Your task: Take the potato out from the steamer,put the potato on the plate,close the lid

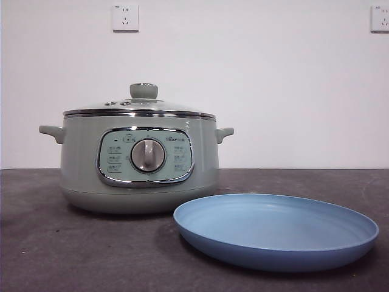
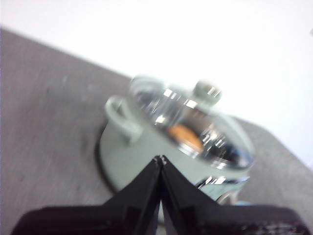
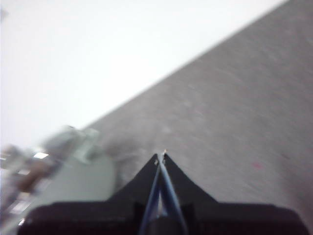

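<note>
A plain white wall (image 1: 273,85) rises behind the dark grey bench (image 1: 73,255), carrying two white sockets (image 1: 125,17) up high.

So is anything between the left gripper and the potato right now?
Yes. The glass lid sits closed on the steamer, covering the potato seen through it. The left gripper hangs shut in front of the pot, apart from it.

- Front view sharp, evenly bright; glare on the lid (image 1: 138,108), soft shadow under the plate (image 1: 276,231).
- Both wrist views blurred, wall overexposed toward 12 o'clock.
</note>
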Action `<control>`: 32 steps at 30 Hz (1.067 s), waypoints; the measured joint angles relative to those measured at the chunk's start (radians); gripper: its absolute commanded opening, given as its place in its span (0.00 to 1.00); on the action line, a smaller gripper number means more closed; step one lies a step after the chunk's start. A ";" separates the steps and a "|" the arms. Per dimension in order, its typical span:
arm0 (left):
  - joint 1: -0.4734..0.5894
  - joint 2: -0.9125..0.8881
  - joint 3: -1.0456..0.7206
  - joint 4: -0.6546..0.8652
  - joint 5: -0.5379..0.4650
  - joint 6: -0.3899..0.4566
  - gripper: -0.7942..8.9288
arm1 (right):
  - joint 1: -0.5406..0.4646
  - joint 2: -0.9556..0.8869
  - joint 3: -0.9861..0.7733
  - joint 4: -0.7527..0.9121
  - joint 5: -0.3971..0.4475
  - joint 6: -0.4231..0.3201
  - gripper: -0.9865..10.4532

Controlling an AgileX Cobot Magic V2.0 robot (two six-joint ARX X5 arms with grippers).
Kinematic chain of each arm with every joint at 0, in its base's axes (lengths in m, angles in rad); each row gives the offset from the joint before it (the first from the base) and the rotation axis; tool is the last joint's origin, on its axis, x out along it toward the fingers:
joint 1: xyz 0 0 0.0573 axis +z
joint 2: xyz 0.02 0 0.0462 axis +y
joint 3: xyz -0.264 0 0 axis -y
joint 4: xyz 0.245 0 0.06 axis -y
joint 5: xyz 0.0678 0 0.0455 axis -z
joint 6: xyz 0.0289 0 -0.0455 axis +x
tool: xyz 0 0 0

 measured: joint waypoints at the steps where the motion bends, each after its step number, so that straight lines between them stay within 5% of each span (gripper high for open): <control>1: 0.000 0.005 0.029 -0.017 0.002 0.000 0.07 | 0.000 0.015 0.027 -0.002 -0.021 0.003 0.08; 7: 0.000 0.111 0.179 -0.111 0.102 0.013 0.07 | 0.000 0.140 0.197 -0.108 -0.164 -0.026 0.08; 19: 0.000 0.455 0.494 -0.384 0.443 0.279 0.07 | 0.013 0.501 0.598 -0.457 -0.641 -0.314 0.08; 27: 0.000 0.586 0.661 -0.611 0.466 0.468 0.07 | 0.062 0.636 0.765 -0.674 -0.678 -0.528 0.08; 32: 0.000 0.594 0.698 -0.628 0.463 0.505 0.08 | 0.087 0.659 0.799 -0.696 -0.676 -0.579 0.08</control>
